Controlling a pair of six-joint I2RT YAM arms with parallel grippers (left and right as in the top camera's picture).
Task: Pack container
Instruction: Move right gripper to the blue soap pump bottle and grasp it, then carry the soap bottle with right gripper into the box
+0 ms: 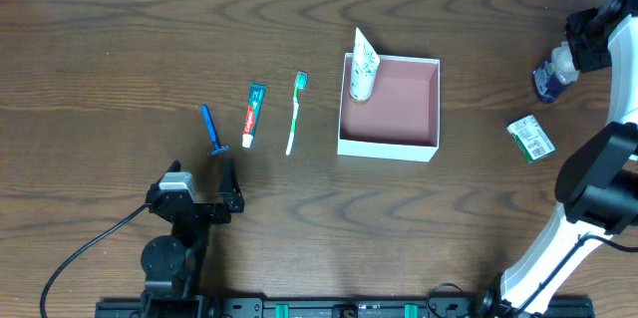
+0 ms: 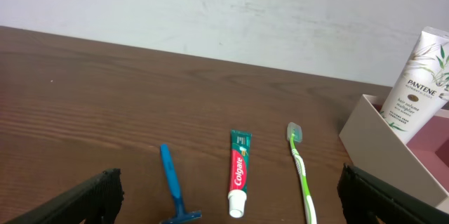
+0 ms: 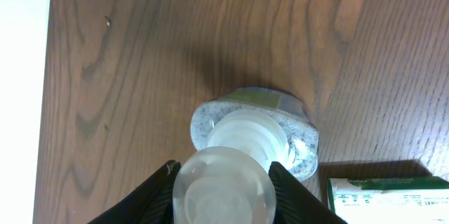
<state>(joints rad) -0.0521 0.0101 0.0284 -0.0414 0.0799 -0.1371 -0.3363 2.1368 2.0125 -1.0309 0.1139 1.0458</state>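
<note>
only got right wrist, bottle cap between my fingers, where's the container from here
observer: The container sits mid-table, well left of the bottle.
operator: anything in it yet
observer: One white Pantene tube stands in its far left corner; the rest is bare.
operator: what else is out
observer: A razor, toothpaste and toothbrush lie left of the container, in front of the open left gripper.

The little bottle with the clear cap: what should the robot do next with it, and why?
Probably squeeze the right gripper shut on the cap. Its fingers sit on both sides of the cap, though I cannot tell if they grip yet. The bottle stands on the table, far from the container, which holds only a Pantene tube.
</note>
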